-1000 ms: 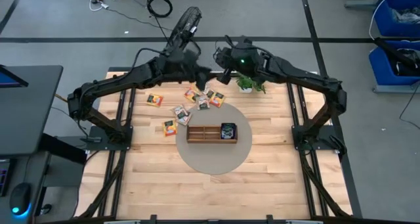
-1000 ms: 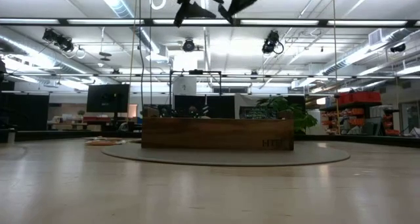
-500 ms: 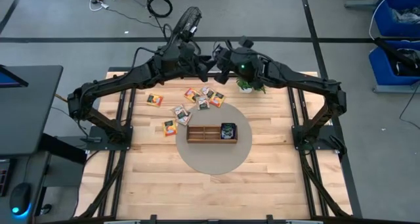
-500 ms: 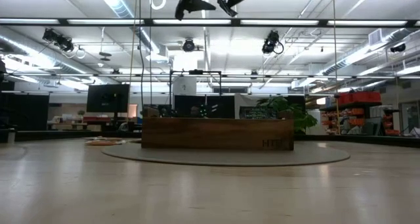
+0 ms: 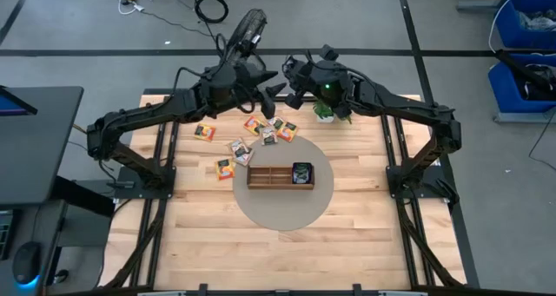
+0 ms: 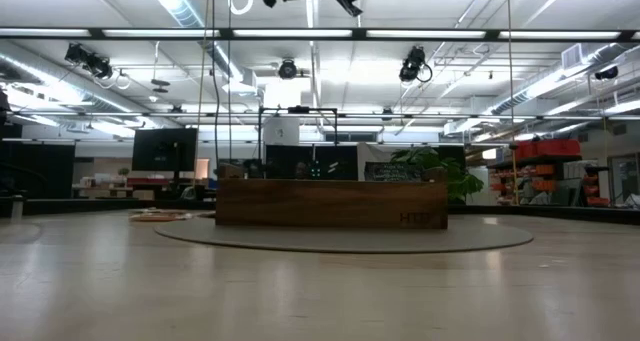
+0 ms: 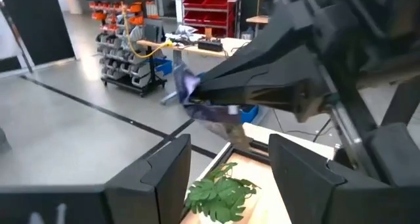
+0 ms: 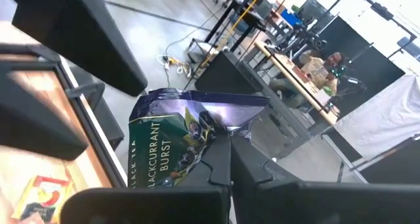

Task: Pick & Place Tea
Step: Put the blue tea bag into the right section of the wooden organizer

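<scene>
Both grippers risen higher; right gripper [image 8: 226, 161] pinches tea packet [image 8: 174, 142], label hidden overhead; left gripper [image 7: 226, 161] open, empty.

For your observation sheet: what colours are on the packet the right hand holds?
Purple and green tea packet; clearest in the right wrist view.

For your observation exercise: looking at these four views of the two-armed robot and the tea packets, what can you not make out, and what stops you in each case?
- Tray contents, low view: its wall hides them.
- Loose packets, high view: too small to read.
- Held packet, right wrist view: the right tool covers part of it.
- Held packet, left wrist view: blurred.
- Both tools, low view: cut off by the top edge.
- Left tool, left wrist view: nearer parts of the fingers cut off by the bottom edge.
</scene>
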`<state>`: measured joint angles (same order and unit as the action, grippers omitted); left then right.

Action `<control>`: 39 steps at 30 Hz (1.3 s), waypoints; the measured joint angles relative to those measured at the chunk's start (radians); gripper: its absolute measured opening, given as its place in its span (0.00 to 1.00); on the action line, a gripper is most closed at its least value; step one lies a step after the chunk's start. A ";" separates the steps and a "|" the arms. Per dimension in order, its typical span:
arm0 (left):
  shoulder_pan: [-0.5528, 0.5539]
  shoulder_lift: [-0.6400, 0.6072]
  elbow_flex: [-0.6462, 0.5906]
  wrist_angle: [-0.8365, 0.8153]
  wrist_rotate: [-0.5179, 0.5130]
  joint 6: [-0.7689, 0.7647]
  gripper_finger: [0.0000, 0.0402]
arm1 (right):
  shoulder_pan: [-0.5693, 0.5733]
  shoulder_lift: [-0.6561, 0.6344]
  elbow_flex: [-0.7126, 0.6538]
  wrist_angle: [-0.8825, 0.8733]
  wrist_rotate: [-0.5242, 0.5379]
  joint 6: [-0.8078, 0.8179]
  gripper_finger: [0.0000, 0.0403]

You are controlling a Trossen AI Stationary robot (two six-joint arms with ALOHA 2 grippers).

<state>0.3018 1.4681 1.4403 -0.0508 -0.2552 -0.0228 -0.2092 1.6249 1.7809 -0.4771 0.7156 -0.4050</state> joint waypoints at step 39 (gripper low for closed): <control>0.057 -0.012 0.000 0.017 0.157 -0.391 0.52 | 0.024 -0.002 0.000 0.023 -0.063 -0.128 0.00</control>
<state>0.3588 1.4559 1.4403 -0.0340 -0.0982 -0.4141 -0.1853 1.6230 1.7813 -0.4545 0.6522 -0.5335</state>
